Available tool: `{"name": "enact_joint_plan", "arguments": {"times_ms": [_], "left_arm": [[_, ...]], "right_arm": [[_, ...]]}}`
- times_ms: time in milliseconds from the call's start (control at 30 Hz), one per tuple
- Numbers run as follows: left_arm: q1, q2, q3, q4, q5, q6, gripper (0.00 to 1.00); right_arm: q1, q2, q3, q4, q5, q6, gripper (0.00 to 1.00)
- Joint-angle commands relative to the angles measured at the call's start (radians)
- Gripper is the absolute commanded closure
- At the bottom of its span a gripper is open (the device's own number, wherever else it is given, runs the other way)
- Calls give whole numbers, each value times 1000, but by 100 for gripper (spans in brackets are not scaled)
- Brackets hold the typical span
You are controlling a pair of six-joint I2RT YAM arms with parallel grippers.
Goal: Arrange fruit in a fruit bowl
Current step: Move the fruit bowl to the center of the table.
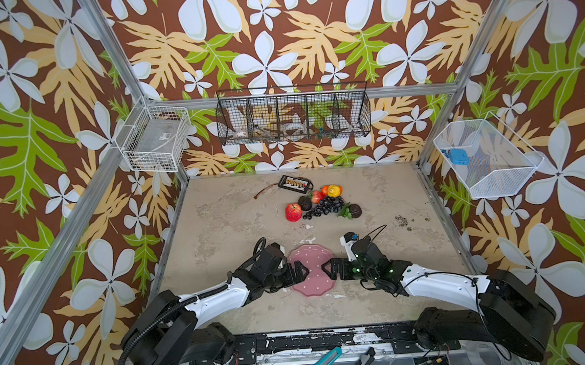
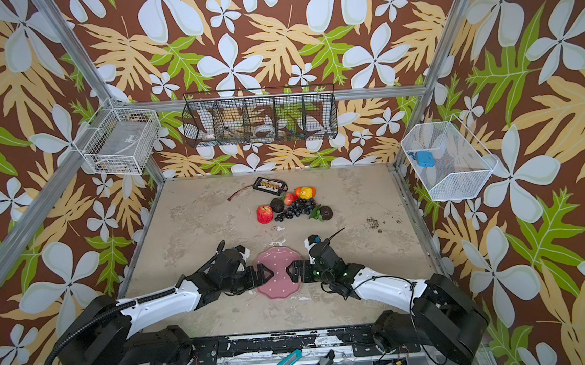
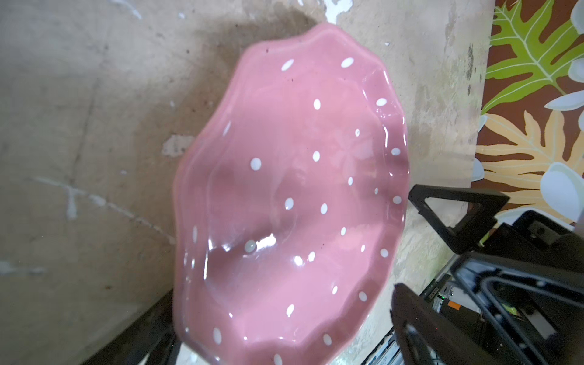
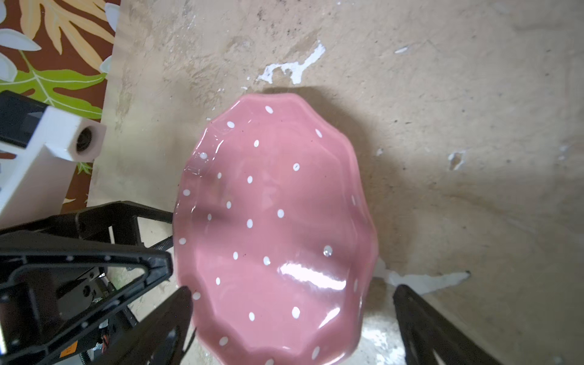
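None of the fruit [image 1: 324, 204] was in the pink fruit bowl [image 1: 313, 289], empty between the left tool [image 1: 304, 272] and right tool [image 1: 325, 271], both released, possibly touching its rim; fruit lay well beyond them.

left gripper [image 1: 303, 271] and right gripper [image 1: 325, 269] face across the fruit bowl [image 1: 313, 287].

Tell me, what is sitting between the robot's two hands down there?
The pink polka-dot fruit bowl, empty, lies between the left hand and the right hand, both open at its opposite edges; a top view shows it.
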Motion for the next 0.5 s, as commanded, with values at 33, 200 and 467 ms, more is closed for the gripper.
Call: {"name": "enact_joint_plan", "arguments": {"times_ms": [33,200,467], "left_arm": [[-4,35,12,94,-2,-4,0],[-9,82,34,143,6,-12,0],[-17,201,142,173,-11,12,0]], "right_arm": [[-38,37,1,-21,17,25,1],[-42,93,6,59,-54,31,2],[-55,134,91,27,-30,-31,2]]}}
